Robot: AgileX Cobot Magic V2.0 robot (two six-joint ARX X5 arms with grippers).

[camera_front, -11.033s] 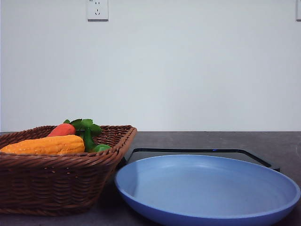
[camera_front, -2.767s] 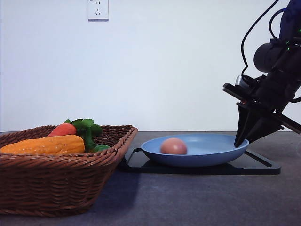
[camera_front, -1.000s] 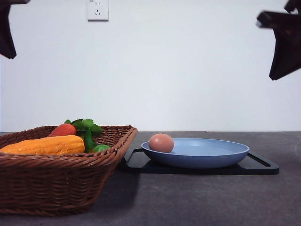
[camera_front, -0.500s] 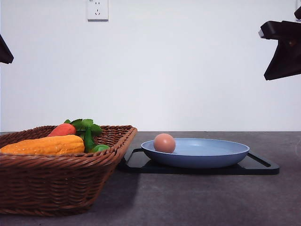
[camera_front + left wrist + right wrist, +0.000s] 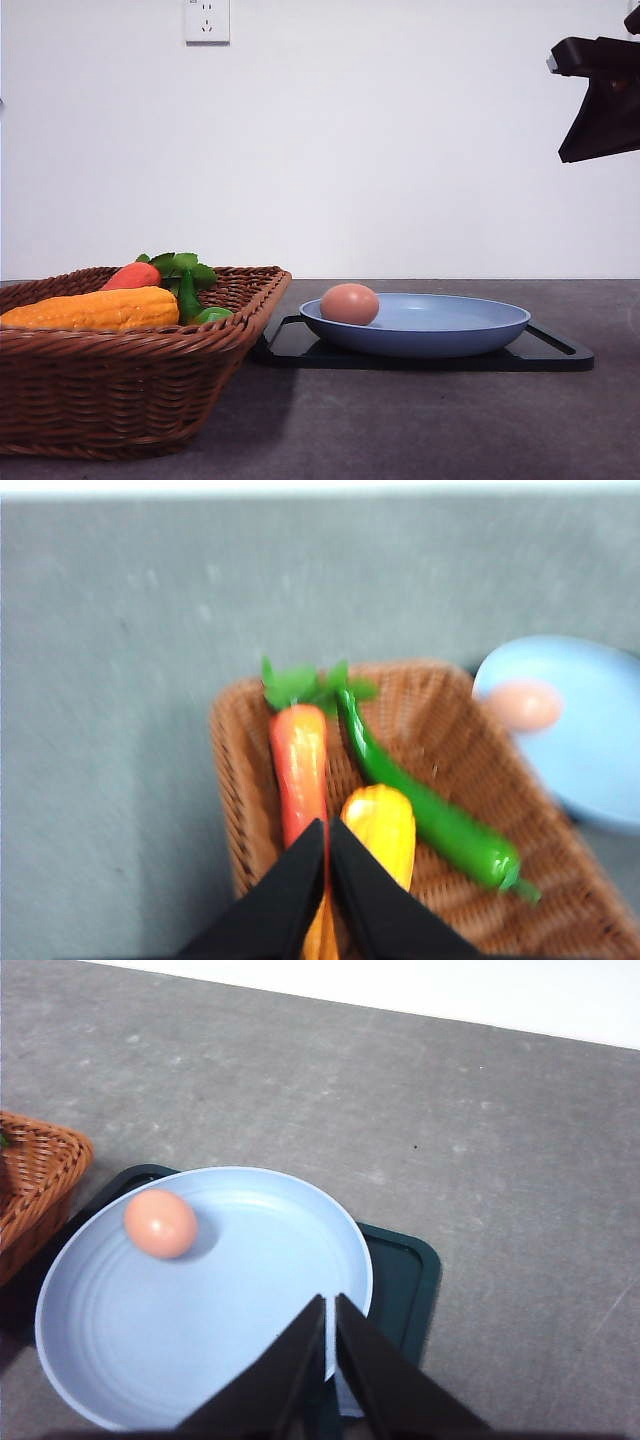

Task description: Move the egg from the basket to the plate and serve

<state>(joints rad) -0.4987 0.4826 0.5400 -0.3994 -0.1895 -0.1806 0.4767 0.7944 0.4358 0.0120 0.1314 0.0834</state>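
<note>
1. Front view: the egg [image 5: 349, 303] lies in the plate [image 5: 440, 335] by its basket-side rim, and the plate sits on a black tray [image 5: 555, 352]. The transfer looks done, and if serving means setting the plate on the tray, that looks done too; I judge little or nothing is left beyond parking the arms.

2. Right pincer [image 5: 597, 100]: it hangs high above and beyond the plate's far side from the basket [image 5: 130, 385], well apart from plate and egg. In the right wrist view its fingers are pressed together with only a thin slit between them and nothing held [image 5: 329, 1360]. Below the tips lies the plate's near rim, with the egg off toward the basket side, well apart from the tips.

3. Left pincer [image 5: 327, 880]: in the left wrist view its fingers meet at the tips, empty. It hangs above the basket, with the carrot [image 5: 300, 770] and the yellow vegetable [image 5: 380, 825] just under the tips; the egg and plate are off to one side, well apart.

4. Count:
   - one egg, one plate, one tray, one basket;
   - in the basket, one carrot with green leaves, one yellow vegetable, one green pepper [image 5: 430, 810];
   - no second egg can be seen in the basket;
   - one wall socket [image 5: 207, 20] behind.
</note>
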